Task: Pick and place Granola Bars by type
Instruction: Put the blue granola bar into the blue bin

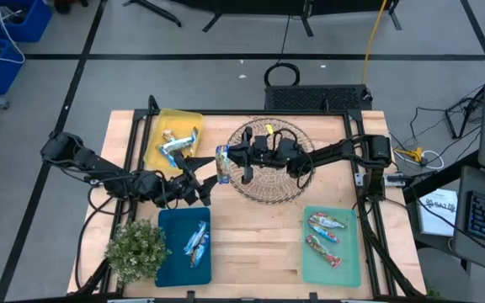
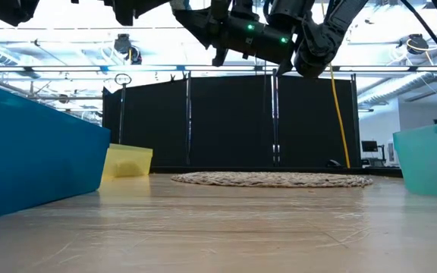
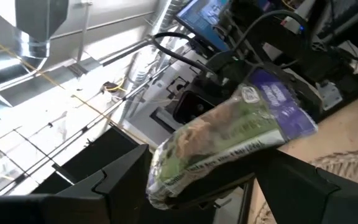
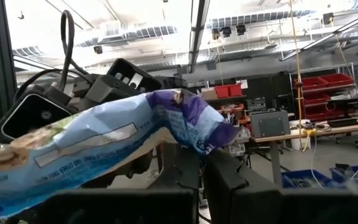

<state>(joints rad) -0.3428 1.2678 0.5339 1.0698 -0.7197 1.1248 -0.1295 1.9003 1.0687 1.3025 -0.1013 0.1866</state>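
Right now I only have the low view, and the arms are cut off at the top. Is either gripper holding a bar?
Observer: Yes. The right gripper is shut on a blue-and-purple granola bar, above the left edge of the wicker mat.
Operator: And the left gripper?
Observer: The left gripper is open, close beside that bar and not gripping it.
Operator: Which bins have bars in them?
Observer: All three: the yellow bin, the blue bin and the green bin.
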